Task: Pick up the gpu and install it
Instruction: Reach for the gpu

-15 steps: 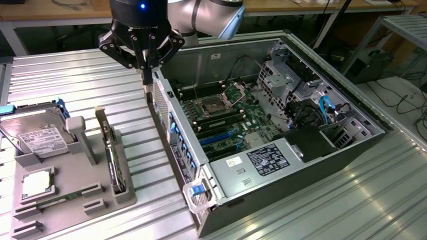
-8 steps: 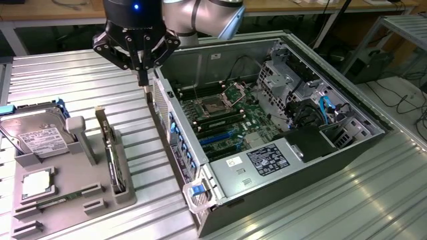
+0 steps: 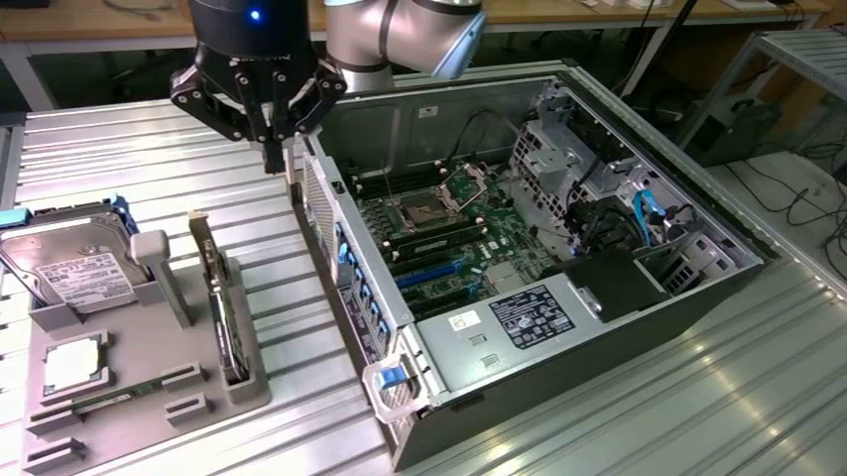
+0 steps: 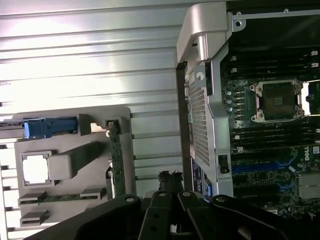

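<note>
The gpu (image 3: 220, 302) is a thin dark card standing on edge in a slot of the grey holder (image 3: 159, 347), at the exterior view's left. In the wrist view the gpu (image 4: 117, 165) shows edge-on along the holder's (image 4: 75, 145) side. My gripper (image 3: 274, 159) hangs shut above the metal table, between the holder and the rear wall of the open computer case (image 3: 556, 327), with nothing between its fingers. In the wrist view the gripper (image 4: 170, 177) sits just beside the case's perforated rear panel (image 4: 200, 125). The gpu lies some way off from the fingertips.
The holder also carries a silver hard drive (image 3: 73, 263), a square processor (image 3: 73, 362) and a green memory stick (image 3: 113, 402). Inside the case the motherboard has blue expansion slots (image 3: 430, 273) and a processor socket (image 4: 277, 100). Cables and a drive cage (image 3: 569, 159) fill the far end.
</note>
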`<state>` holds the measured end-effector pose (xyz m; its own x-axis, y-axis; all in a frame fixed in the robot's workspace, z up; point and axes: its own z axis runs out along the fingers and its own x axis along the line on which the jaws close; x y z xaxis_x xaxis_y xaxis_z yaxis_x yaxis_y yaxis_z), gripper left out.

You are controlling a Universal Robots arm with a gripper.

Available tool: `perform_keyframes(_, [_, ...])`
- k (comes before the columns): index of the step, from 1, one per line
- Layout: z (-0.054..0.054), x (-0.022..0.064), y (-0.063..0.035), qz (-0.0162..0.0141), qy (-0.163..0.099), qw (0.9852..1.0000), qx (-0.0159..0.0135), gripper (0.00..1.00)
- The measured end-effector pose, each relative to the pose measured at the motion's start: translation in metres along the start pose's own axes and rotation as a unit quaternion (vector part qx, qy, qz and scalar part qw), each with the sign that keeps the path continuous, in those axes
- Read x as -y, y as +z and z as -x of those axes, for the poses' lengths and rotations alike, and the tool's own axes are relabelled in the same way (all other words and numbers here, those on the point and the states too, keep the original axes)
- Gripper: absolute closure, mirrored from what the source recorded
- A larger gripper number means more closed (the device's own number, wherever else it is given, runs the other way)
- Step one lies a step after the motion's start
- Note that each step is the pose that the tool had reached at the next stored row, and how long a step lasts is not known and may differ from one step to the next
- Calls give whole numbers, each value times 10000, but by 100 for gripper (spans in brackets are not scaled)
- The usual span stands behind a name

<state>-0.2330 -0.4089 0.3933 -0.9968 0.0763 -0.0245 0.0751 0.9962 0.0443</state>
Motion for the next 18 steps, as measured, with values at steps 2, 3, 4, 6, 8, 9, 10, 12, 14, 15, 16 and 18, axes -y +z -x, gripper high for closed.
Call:
perform_keyframes(2, [-23, 5, 0, 0, 0, 10000, 0, 89])
perform_keyframes(3, [-34, 7, -1, 0, 0, 10000, 0, 89])
perform_keyframes(4, [-46, 10, -2, 0, 0, 10000, 0, 89])
perform_keyframes(6, [-69, 15, -2, 0, 0, 10000, 0, 89])
perform_keyframes(8, [-89, 19, -3, 0, 0, 10000, 0, 89])
perform_keyframes(9, [-100, 22, -3, 0, 0, 10000, 0, 89])
perform_keyframes(10, [-119, 26, -4, 0, 0, 10000, 0, 89])
perform_keyframes(12, [-142, 31, -5, 0, 0, 10000, 0, 89])
perform_keyframes(14, [-174, 38, -6, 0, 0, 10000, 0, 89])
perform_keyframes(15, [-184, 40, -6, 0, 0, 10000, 0, 89])
perform_keyframes(16, [-194, 42, -6, 0, 0, 10000, 0, 89])
perform_keyframes(18, [-218, 47, -7, 0, 0, 10000, 0, 89])
